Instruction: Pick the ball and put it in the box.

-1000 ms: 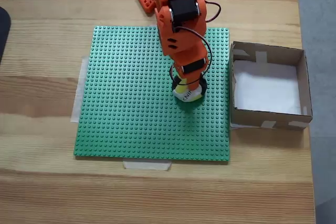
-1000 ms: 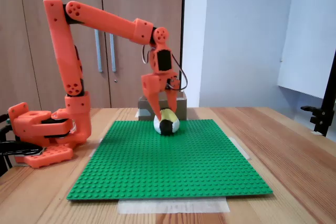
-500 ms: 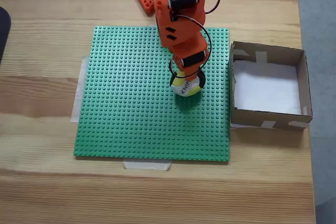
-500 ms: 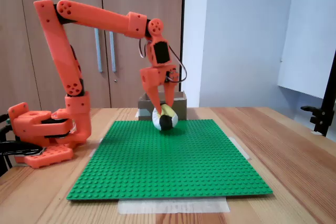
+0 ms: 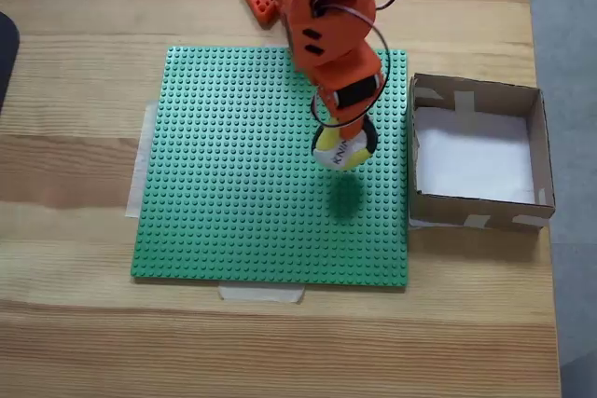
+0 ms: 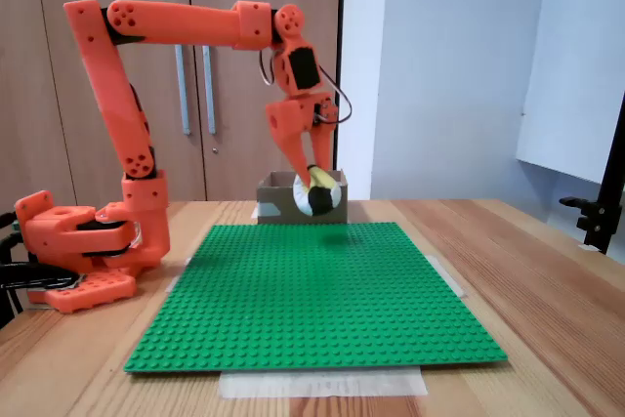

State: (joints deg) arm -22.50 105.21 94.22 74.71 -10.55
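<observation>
One ball [image 5: 341, 149] | end effector [image 5: 343, 142] clamped | box [image 5: 539, 144] white-bottomed

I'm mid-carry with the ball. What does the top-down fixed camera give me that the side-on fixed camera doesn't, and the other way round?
The top-down fixed view shows the box open, its white bottom visible, lying to the right of the green baseplate, and the ball short of the box's near wall. The side-on fixed view shows height: the ball hangs clear above the baseplate, a shadow beneath it, plus the whole arm and cabinet doors behind. Both show the gripper shut on the ball.
</observation>
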